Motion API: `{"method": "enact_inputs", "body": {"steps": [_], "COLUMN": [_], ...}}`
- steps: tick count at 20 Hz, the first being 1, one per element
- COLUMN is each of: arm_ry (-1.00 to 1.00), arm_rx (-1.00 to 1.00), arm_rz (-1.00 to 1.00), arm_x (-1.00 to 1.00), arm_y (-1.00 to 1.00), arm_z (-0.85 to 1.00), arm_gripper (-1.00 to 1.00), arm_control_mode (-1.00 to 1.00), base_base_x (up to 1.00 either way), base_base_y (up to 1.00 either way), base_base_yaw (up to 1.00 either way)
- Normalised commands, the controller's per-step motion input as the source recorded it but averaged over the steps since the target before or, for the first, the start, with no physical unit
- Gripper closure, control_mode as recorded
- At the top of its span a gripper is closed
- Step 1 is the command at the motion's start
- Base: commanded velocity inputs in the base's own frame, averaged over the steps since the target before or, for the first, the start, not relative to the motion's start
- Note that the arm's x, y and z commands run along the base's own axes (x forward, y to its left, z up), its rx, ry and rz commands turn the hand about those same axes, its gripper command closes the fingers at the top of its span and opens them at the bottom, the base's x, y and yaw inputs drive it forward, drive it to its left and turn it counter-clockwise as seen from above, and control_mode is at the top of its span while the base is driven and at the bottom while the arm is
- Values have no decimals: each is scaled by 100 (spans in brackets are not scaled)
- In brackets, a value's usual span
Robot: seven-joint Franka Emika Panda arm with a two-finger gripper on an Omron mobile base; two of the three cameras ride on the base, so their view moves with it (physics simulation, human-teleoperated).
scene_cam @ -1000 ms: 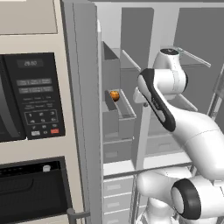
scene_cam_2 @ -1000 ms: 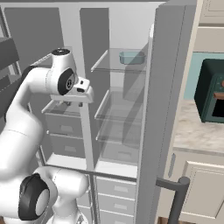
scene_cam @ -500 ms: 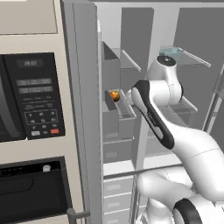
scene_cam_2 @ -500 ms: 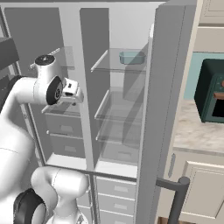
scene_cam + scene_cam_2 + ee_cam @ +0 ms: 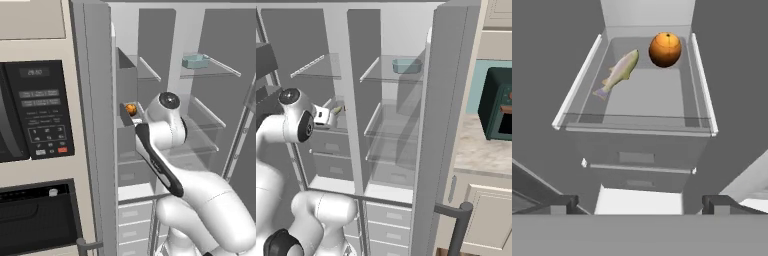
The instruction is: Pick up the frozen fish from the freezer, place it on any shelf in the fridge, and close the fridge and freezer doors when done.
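Observation:
The frozen fish (image 5: 618,73) is a pale silvery-yellow fish lying slantwise on a glass shelf (image 5: 637,120) in the freezer (image 5: 131,145), left of an orange ball (image 5: 665,49). My gripper (image 5: 639,204) hovers in front of and above that shelf, open, fingers wide apart with nothing between them. In the right base view the gripper (image 5: 322,115) points into the narrow compartment, a little short of the fish (image 5: 337,109). The ball (image 5: 130,108) also shows in the left base view, where my arm hides the fish. The fridge (image 5: 398,125) stands open alongside.
A teal container (image 5: 407,65) sits on the fridge's top shelf. The freezer door (image 5: 92,125) stands open on the left, the fridge door (image 5: 442,130) on the right. Grey drawers (image 5: 639,160) lie under the fish's shelf. A wall oven panel (image 5: 42,115) is left of the unit.
My arm has swung from in front of the fridge leftwards and down, bringing the hand to the freezer shelf. Fish, ball and doors have stayed put.

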Motion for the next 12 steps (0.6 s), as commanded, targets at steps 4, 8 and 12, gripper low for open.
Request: {"method": "enact_inputs", "body": {"steps": [4, 8, 12], "arm_ry": [0, 0, 0], "arm_rx": [0, 0, 0], "arm_rz": [0, 0, 0], "arm_x": [42, 53, 61], "arm_y": [14, 7, 1], "arm_z": [-24, -19, -13], "arm_gripper": [-100, -100, -100], "arm_control_mode": [-100, -100, -100], "base_base_x": [0, 0, 0], "base_base_y": [0, 0, 0], "base_base_yaw": [0, 0, 0]}}
